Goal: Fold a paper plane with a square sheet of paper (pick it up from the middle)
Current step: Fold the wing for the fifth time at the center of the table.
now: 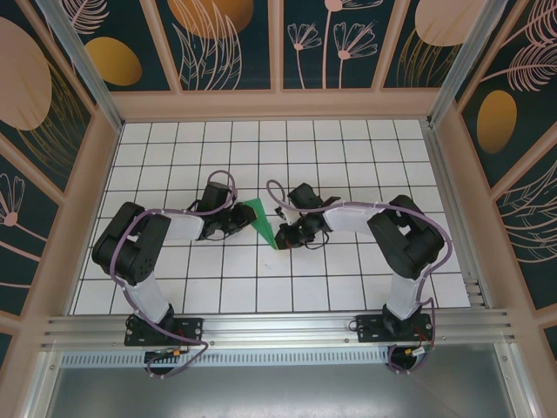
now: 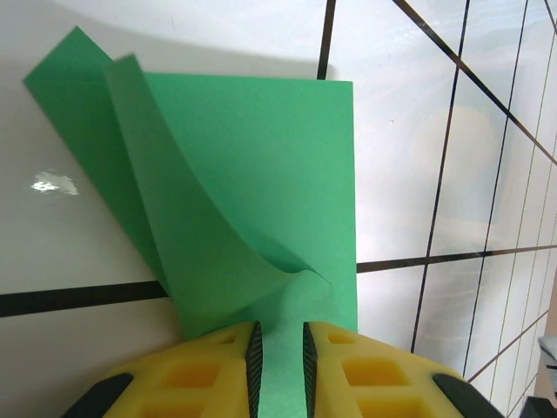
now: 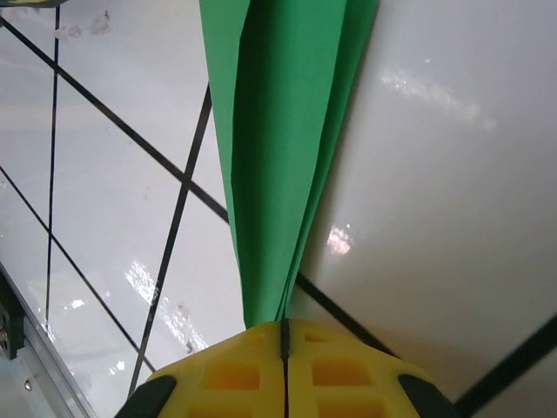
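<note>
The folded green paper lies mid-desk. The left jaws stand narrow, pressing on the paper's left part, where 1 flap curls up. The right jaws are closed tight on its near, pointed tip.

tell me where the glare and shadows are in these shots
Left wrist: a glare patch on the table, soft shadow along the green paper's far edge. Right wrist: glare specks on the glossy table beside the paper. Top external: even light, no harsh glare.
</note>
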